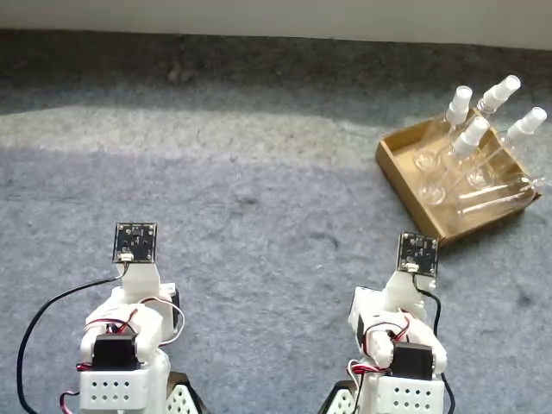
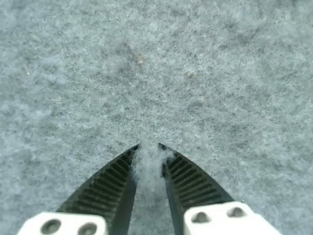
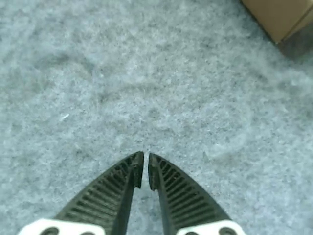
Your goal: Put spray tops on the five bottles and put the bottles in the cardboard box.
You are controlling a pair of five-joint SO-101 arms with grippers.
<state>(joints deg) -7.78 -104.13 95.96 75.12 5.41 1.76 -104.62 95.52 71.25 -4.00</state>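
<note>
Mostly standing upright in cardboard box [image 1: 398, 166]: bottles [image 1: 450, 164]; spray tops [image 1: 472, 131] up.

Counter [image 1: 259, 216] is mottled grey felt. Cardboard box [image 1: 405, 194] is tan, bottles [image 1: 435, 142] clear, spray tops [image 1: 473, 134] white. Arms [image 1: 121, 379] white, jaws black, ribbed.

Robot bench setup, room type unclear: grey felt [image 1: 259, 224] covers table, two small arms [image 1: 129, 345], pale wall [image 1: 259, 13] along top edge.
</note>
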